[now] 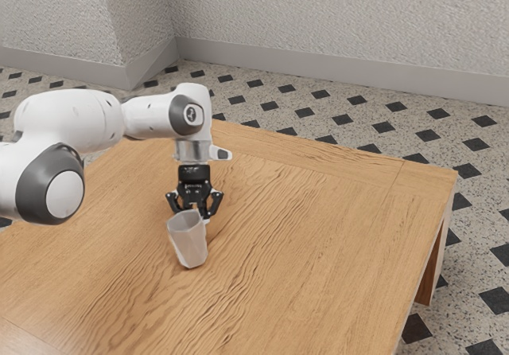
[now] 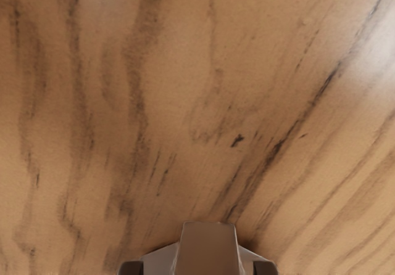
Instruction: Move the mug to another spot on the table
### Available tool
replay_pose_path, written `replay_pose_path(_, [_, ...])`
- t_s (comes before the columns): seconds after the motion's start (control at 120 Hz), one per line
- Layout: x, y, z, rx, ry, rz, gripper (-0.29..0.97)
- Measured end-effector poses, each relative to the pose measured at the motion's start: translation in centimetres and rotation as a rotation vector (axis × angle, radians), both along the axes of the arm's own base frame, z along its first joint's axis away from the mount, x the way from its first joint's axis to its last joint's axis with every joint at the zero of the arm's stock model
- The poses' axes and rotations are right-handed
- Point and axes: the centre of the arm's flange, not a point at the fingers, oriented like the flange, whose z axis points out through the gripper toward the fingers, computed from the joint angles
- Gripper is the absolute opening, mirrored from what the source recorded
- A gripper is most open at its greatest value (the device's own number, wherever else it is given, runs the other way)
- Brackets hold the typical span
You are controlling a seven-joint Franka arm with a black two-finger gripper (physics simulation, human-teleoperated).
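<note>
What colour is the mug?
The mug is light grey, seen best in the exterior view.

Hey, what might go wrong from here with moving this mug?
The mug leans rather than standing upright, and the hand sits right at its rim, so it may tip over or slip out. If dropped on its side, it might roll toward the edge of the table.

We are looking at a wooden table (image 1: 334, 236) that is standing on a black-and-white tiled floor (image 1: 358, 104). A grey mug (image 1: 188, 239) is leaning on the tabletop, towards the exterior view's left, well apart from every edge.
</note>
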Motion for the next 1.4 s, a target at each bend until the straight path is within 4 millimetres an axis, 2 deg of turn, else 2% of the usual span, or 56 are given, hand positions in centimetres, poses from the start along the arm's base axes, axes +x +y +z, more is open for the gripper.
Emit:
replay_pose_path(0.133, [0.1, -0.4, 0.0, 0.006, 0.003, 0.017, 0.39])
replay_pose_path(0.283, [0.2, -0.4, -0.2, 0.020, -0.003, 0.035, 0.54])
replay_pose_path(0.583, [2.0, 0.3, -0.4, 0.026, -0.141, 0.027, 0.64])
replay_pose_path(0.775, [3.6, 1.9, 0.8, 0.044, -0.297, -0.040, 0.67])
replay_pose_path(0.833, [3.0, 2.0, 2.3, 0.048, -0.338, -0.060, 0.67])
replay_pose_path(1.0, [-0.2, 2.0, 8.3, 0.057, -0.455, -0.106, 0.67])
replay_pose_path(1.158, [-4.6, 1.8, 14.3, 0.063, -0.556, -0.151, 0.68])
replay_pose_path(1.292, [-6.8, 1.5, 22.1, 0.069, -0.671, -0.196, 0.68])
replay_pose_path(1.4, [-7.6, 1.5, 29.0, 0.088, -0.732, -0.237, 0.68])
